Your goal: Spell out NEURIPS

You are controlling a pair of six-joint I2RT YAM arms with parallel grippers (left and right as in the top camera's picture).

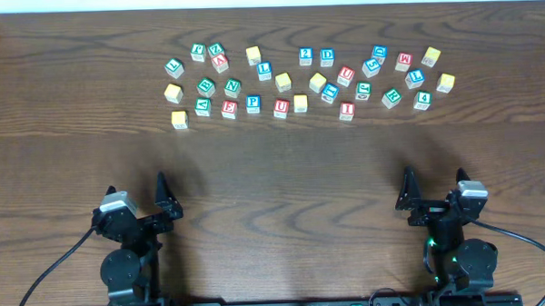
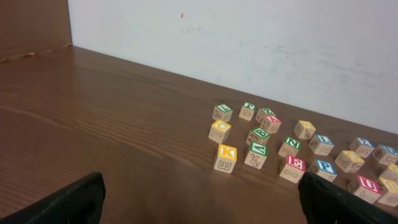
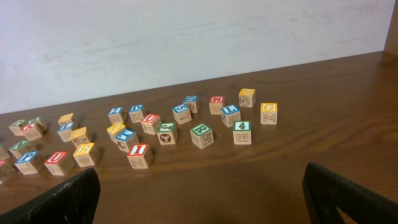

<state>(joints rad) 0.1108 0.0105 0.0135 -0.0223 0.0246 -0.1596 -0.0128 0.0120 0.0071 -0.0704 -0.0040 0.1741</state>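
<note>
Several wooden letter blocks lie scattered across the far middle of the table. In the overhead view I see a green N (image 1: 232,85), a red E (image 1: 229,109), a blue P (image 1: 253,104), a red U (image 1: 281,108), a red I (image 1: 346,110) and a green R (image 1: 391,98). The left wrist view shows the red E (image 2: 292,167) and the blue P (image 2: 323,168). The right wrist view shows the red I (image 3: 139,154) and the green R (image 3: 201,135). My left gripper (image 1: 136,187) and right gripper (image 1: 434,176) are both open and empty near the front edge, well short of the blocks.
A yellow K block (image 2: 226,157) is the block nearest the left gripper. A green 4 block (image 3: 242,132) and a yellow block (image 3: 268,113) lie at the right end of the group. A white wall (image 2: 249,43) stands behind the table's far edge.
</note>
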